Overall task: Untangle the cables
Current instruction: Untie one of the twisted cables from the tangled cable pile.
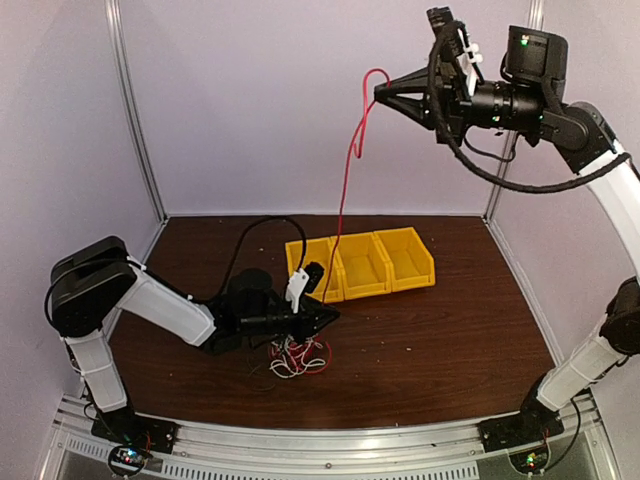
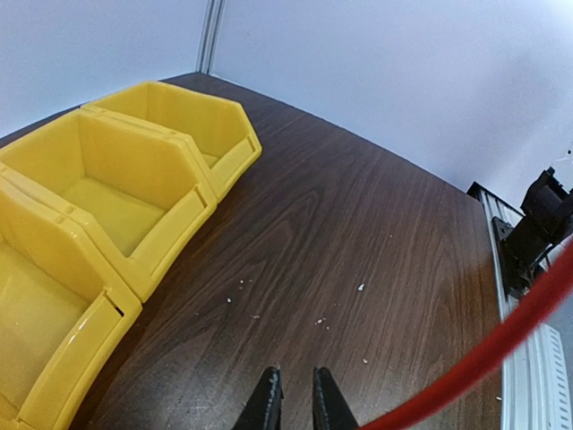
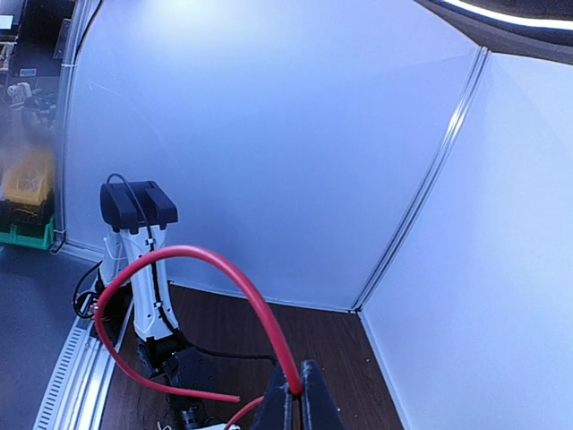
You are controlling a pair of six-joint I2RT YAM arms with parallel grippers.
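The cables lie as a small clump of white, red and black wire on the brown table. One red cable rises from the clump to my right gripper, which is high in the air. In the right wrist view the right gripper is shut on this red cable, which arches out to the left. My left gripper is low, just above the clump. In the left wrist view the left gripper has only a narrow gap, with bare table showing through. The red cable passes outside its right finger.
Three yellow bins stand in a row behind the clump, close to the left gripper, and they fill the left side of the left wrist view. White walls enclose the table. A metal rail runs along the near edge.
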